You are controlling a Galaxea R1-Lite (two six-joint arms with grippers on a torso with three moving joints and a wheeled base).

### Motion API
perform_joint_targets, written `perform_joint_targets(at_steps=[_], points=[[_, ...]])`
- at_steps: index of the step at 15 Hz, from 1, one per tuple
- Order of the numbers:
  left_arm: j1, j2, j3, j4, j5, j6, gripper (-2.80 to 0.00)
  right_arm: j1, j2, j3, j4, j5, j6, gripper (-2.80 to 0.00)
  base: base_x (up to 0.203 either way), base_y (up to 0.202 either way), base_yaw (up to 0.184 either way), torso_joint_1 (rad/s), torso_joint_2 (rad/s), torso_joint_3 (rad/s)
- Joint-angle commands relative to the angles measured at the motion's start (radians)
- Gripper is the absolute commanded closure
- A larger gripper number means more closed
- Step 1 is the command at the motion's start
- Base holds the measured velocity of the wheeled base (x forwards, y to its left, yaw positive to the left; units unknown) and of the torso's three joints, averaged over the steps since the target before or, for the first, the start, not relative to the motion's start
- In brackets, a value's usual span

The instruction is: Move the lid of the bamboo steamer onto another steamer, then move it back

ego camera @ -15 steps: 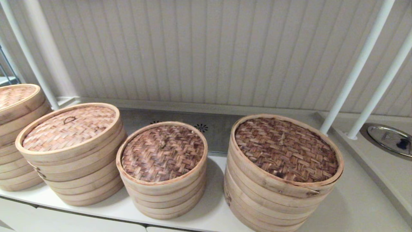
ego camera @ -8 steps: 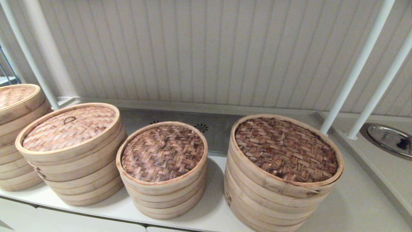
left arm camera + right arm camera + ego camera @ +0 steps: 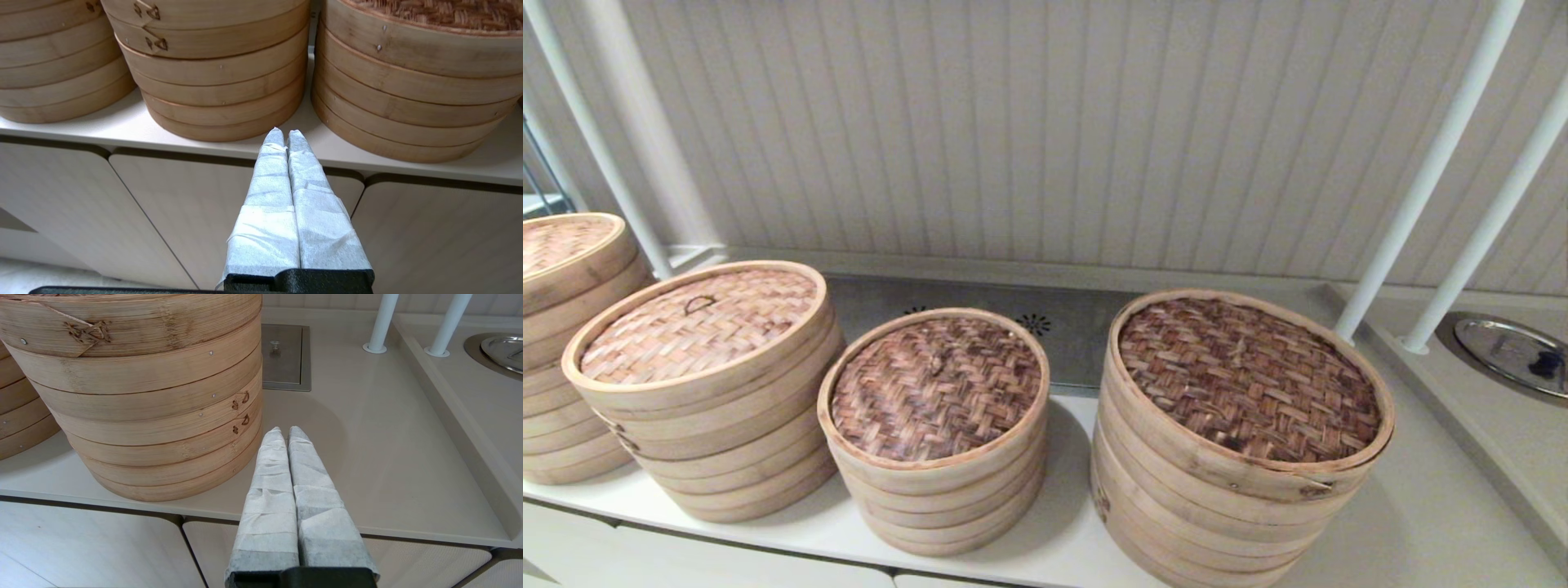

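The bamboo steamer lid, light tan weave with a small dark loop handle, caps the second steamer stack from the left. Just to its right stands the smallest steamer with a dark reddish-brown woven top. Neither gripper shows in the head view. My left gripper is shut and empty, low before the counter's front edge, facing the gap between the lidded stack and the smallest steamer. My right gripper is shut and empty, at the counter edge just right of the wide dark-weave steamer.
A wide, tall dark-weave steamer stands right of centre, and another stack at the far left. White posts rise at the right, beside a recessed metal disc. A metal hatch lies behind; cabinet doors below the counter.
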Motion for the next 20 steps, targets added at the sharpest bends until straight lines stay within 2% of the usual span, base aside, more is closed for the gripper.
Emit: perform_joint_targets(at_steps=[1, 4, 20], points=[[0.0, -0.029, 0.0, 0.007, 0.0, 0.0, 0.0, 0.0, 0.0, 0.0, 0.0, 0.0, 0.0, 0.0, 0.0, 0.0, 0.0, 0.0, 0.0, 0.0], [0.0, -0.087, 0.0, 0.008, 0.0, 0.001, 0.0, 0.0, 0.0, 0.0, 0.0, 0.0, 0.0, 0.0, 0.0, 0.0, 0.0, 0.0, 0.0, 0.0], [-0.005, -0.086, 0.009, -0.018, 0.006, -0.035, 0.0, 0.0, 0.001, 0.0, 0.0, 0.0, 0.0, 0.0, 0.0, 0.0, 0.0, 0.0, 0.0, 0.0]])
